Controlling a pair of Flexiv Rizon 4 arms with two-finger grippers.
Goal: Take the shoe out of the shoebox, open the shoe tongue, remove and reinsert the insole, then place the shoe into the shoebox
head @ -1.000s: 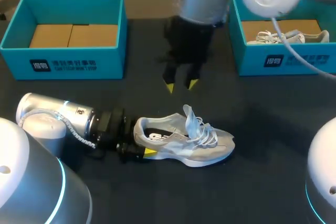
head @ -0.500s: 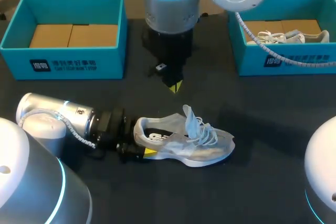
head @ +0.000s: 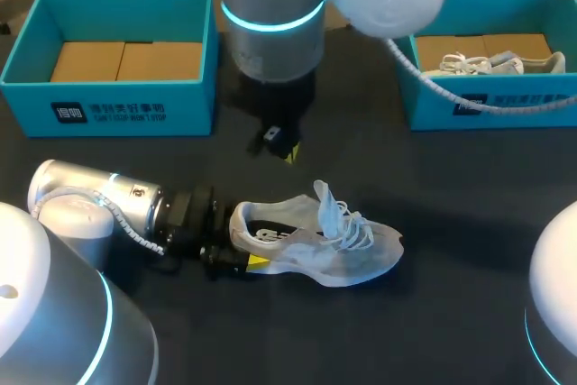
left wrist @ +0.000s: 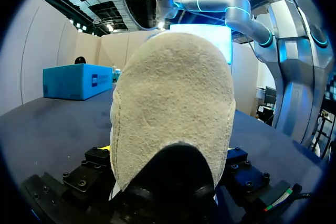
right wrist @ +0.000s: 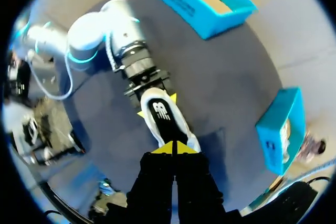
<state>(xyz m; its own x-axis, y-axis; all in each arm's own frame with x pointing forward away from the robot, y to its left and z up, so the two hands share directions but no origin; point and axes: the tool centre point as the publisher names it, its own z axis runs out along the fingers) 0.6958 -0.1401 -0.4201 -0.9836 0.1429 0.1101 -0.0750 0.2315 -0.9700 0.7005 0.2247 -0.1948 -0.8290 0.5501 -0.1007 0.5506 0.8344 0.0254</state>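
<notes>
A grey-and-white shoe (head: 315, 245) lies on the dark table, toe pointing right, laces loose and tongue standing up. My left gripper (head: 239, 242) comes in low from the left, and its wide-set yellow tips press the heel from both sides. In the left wrist view the suede heel (left wrist: 173, 108) fills the space between the fingers. My right gripper (head: 288, 152) hangs above the table just behind the shoe's heel end, shut with nothing in it. In the right wrist view its joined tips (right wrist: 175, 148) hover over the shoe (right wrist: 165, 116) and the left gripper (right wrist: 155, 104).
A blue shoebox (head: 117, 110) lined with brown cardboard stands at the back left. A second blue box (head: 487, 105) at the back right holds another pale shoe (head: 505, 64). Bare dark table lies in front of and to the right of the shoe.
My right arm has swung left and lower toward the shoe's heel end, and its fingers have closed. The left gripper and the shoe have stayed put.
</notes>
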